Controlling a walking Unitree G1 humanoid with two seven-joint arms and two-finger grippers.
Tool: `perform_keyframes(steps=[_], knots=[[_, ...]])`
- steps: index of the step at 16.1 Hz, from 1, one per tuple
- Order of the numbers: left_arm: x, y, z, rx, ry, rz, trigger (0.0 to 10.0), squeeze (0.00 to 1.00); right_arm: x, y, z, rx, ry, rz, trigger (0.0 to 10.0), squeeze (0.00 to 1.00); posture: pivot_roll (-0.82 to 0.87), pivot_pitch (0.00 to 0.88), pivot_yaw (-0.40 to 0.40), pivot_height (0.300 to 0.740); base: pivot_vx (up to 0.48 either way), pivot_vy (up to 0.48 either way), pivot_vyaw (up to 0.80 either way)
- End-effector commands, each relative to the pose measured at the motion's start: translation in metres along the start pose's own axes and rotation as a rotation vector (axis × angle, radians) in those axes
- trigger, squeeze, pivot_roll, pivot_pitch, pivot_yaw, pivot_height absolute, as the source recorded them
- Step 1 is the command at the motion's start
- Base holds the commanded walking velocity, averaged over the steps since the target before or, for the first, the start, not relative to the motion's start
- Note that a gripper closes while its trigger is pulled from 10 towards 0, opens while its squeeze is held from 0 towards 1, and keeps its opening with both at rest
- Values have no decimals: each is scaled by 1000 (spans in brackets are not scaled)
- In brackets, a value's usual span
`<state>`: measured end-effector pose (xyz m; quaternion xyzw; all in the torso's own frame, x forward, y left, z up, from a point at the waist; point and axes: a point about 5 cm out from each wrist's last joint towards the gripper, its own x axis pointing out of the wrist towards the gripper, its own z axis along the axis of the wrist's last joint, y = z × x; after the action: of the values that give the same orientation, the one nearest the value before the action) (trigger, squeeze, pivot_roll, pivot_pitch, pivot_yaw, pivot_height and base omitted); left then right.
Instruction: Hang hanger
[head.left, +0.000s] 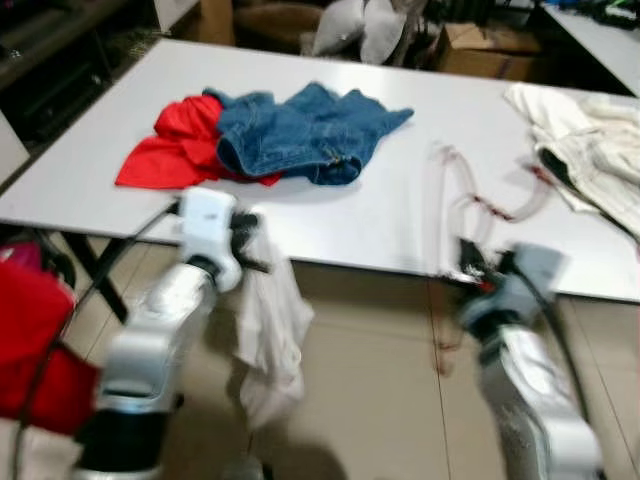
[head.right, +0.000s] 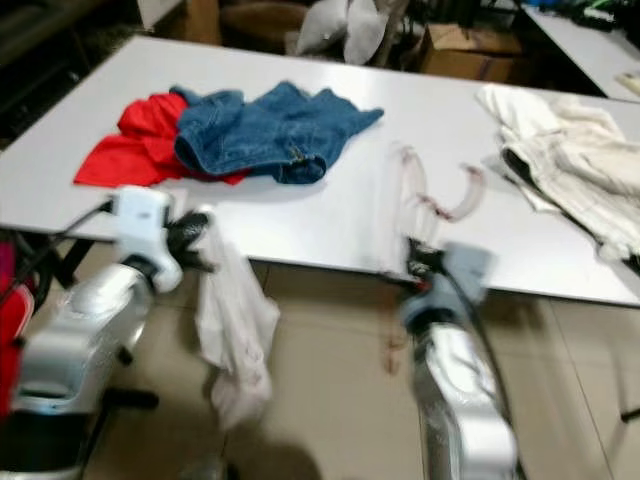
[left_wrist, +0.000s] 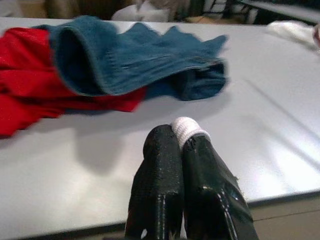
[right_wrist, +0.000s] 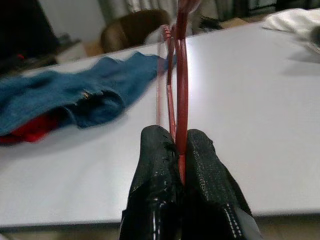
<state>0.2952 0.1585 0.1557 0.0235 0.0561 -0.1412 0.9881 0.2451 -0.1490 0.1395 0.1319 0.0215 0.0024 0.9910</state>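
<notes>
The robot stands at the near edge of the white table (head.left: 400, 215), both arms raised in front of it. Its right gripper (right_wrist: 182, 150) has its two black fingers pinched tight on a thin red hanger (right_wrist: 180, 75), which sticks up from the fingers over the table edge; from the head views the hanger (head.left: 480, 195) is a blurry reddish outline above the gripper. The left gripper (left_wrist: 175, 145) has its fingers pressed together on a fold of white cloth (left_wrist: 187, 129), and the rest of that cloth (head.left: 268, 330) dangles below table height toward the floor. Further back on the table lie jeans (head.left: 300, 130) over a red garment (head.left: 165, 150), and a heap of pale clothes (head.left: 590, 150) sits off to the right. No rail or hook can be made out, so where the hanger is meant to go is unclear. To my eye, doing this well means keeping the hanger steady and upright, holding the pinch firm so it can't swivel, and bringing the cloth's opening up level with one hanger arm rather than letting it drag. The blur suggests things are shaking; slower would help.
</notes>
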Motion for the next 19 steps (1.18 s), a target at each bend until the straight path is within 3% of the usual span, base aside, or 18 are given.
perform_keyframes(steps=[1,7,10,13,19], knots=[[3,-9,7,2,-36,-31,10000,0,-3,-11,2,-17,-12,-38,10000,0,-11,58,-37,740,292,0,0],[4,-11,7,2,-41,-42,10000,0,-4,-12,2,-22,-12,-37,10000,0,-23,47,-43,740,292,0,0],[4,-13,6,-2,-45,-44,10000,0,-5,-14,3,-42,-8,-26,10000,0,-32,35,-41,740,289,0,-800],[7,-13,6,-3,-48,-44,10000,0,-1,-15,7,-78,-26,-11,10000,0,-36,23,-40,740,292,0,0],[12,-5,18,17,-93,-13,10000,0,1,-7,7,-165,17,119,10000,0,-28,14,-64,740,292,0,0]])
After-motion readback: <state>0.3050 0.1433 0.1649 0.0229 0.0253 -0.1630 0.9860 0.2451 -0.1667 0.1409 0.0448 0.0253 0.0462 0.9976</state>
